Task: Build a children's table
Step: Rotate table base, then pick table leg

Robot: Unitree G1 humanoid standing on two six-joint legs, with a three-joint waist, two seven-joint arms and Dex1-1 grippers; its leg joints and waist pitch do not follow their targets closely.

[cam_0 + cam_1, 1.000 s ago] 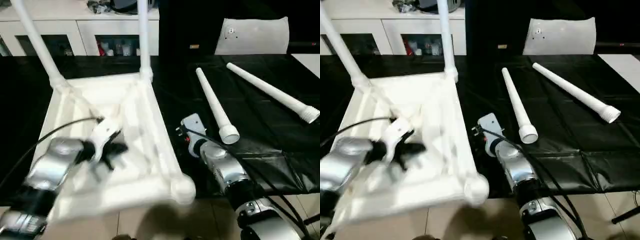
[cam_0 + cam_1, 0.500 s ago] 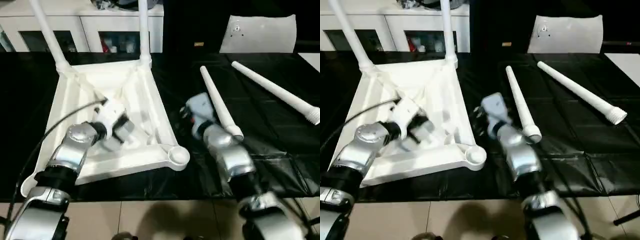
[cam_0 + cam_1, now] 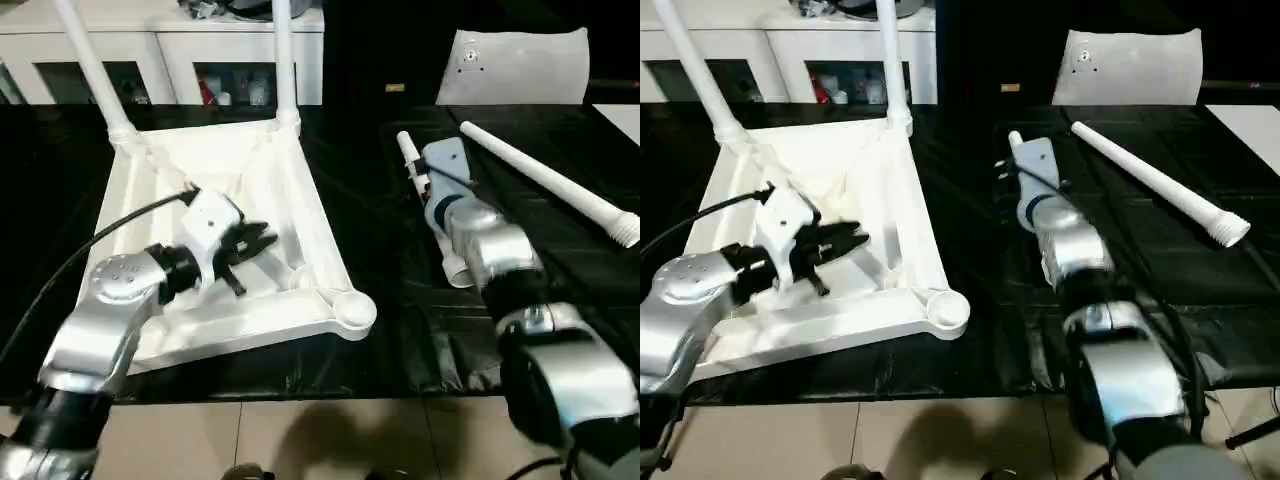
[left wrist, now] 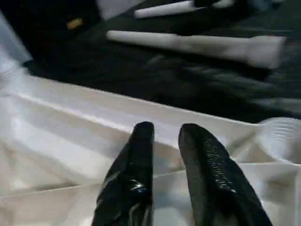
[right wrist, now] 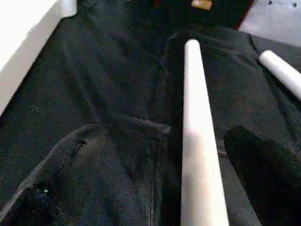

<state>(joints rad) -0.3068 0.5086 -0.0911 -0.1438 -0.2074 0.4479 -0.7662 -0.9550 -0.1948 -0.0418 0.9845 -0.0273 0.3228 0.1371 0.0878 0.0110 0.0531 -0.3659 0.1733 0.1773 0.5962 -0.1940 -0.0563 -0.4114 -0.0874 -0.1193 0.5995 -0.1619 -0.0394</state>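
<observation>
The children's table top (image 3: 322, 245) lies upside down on the left, ribbed underside up. Two white legs (image 3: 90, 70) (image 3: 283, 60) stand in its far corner sockets. The near right socket (image 3: 352, 308) is empty. My left gripper (image 3: 262, 240) hovers over the ribs near the right rim, and its fingers (image 4: 143, 141) stand a little apart with nothing between them. My right gripper (image 5: 162, 134) is open wide astride a loose leg (image 5: 197, 117) that lies on the black cloth. Only the thin end of this leg (image 3: 405, 145) shows ahead of my right wrist. Farther right lies another loose leg (image 3: 545, 180).
The black-covered work table (image 3: 380, 350) ends at its front edge above a tiled floor (image 3: 300, 440). A white cabinet with glass doors (image 3: 180, 60) stands behind it. A white sheet (image 3: 515, 65) leans at the back right.
My right arm has reached away from me along the loose leg, toward its thin end. My left gripper's fingers have parted slightly and now point toward the table top's right rim.
</observation>
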